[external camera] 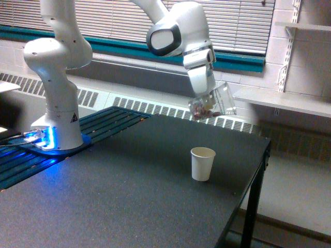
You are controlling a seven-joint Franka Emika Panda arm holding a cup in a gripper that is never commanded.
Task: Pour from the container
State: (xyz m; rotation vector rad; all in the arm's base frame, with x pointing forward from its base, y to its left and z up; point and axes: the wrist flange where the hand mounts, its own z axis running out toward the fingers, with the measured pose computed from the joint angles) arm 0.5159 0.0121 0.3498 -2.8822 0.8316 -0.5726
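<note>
I'm looking at a dark, speckled table (pixel 129 196) set in front of a wall with closed window blinds (pixel 114 20), a teal band under them and a long radiator grille (pixel 170 111) below that. At the exterior view's right, white shelves (pixel 289 101) hang on wall brackets. The arm's white base (pixel 57 98) stands at the exterior view's left on a slatted dark platform, with blue light glowing around its foot.

From my screen, the arm reaches over the table and its gripper (pixel 206 101) hangs in the air with the container (pixel 212 104) clamped at its end. The fingers themselves are too blurred for me to make out, but the clear cup is plainly carried by them. It is tilted, its wider end angled up toward the exterior view's right, and reddish-brown pieces are gathered in its lower end, at the exterior view's left.

Under it, 1 cream-white paper cup (pixel 202 164) stands upright on the table with its mouth open. The container hangs above that cup, well apart from it and not touching.
</note>
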